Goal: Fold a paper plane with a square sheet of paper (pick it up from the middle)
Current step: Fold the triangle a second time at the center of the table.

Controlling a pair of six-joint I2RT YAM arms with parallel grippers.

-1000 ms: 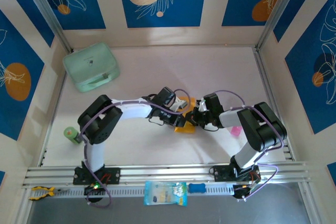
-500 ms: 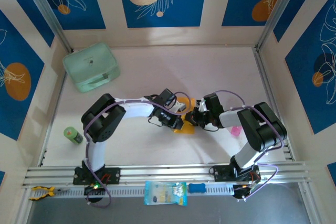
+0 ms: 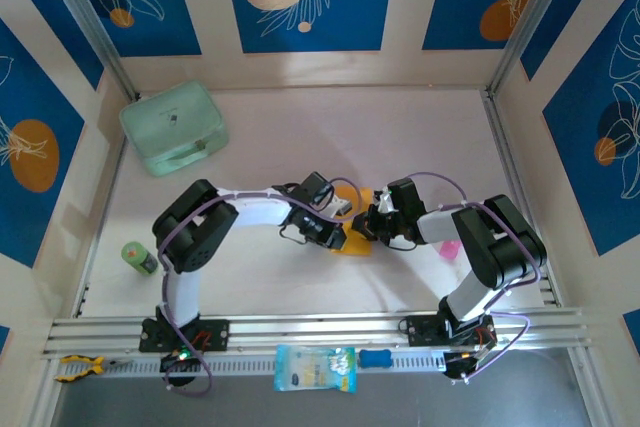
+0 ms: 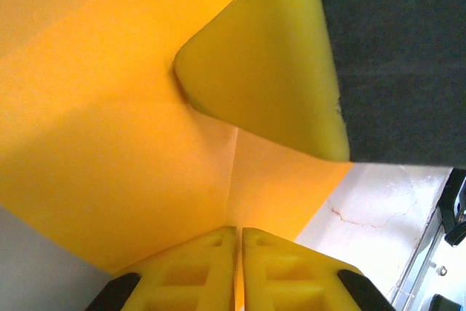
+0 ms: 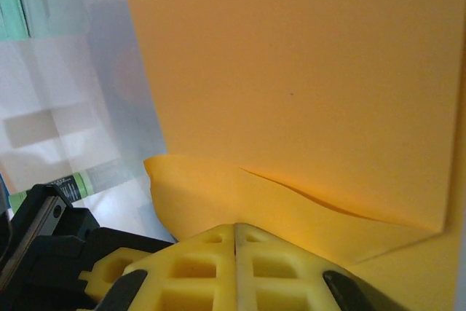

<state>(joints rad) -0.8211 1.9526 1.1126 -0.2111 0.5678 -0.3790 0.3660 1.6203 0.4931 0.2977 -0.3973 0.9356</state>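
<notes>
The square sheet of paper (image 3: 352,244) is orange-yellow and partly folded, between both grippers near the table's middle. My left gripper (image 3: 343,227) reaches in from the left and my right gripper (image 3: 372,227) from the right, almost touching. In the left wrist view the left gripper (image 4: 239,232) is slightly open, with the paper (image 4: 109,129) beyond its yellow fingertips. A crease runs up from them to the right gripper's finger (image 4: 277,56). In the right wrist view the right gripper (image 5: 235,227) is shut at a bulging folded flap of the paper (image 5: 306,71).
A mint-green case (image 3: 175,127) sits at the back left and a small green bottle (image 3: 138,257) at the left edge. A pink object (image 3: 449,248) lies under the right arm. A pale blue packet (image 3: 315,368) rests on the front rail.
The left wrist has shifted slightly toward the near side and covers a little less of the paper. The right arm has not moved. The right gripper stays shut, the left slightly open.
</notes>
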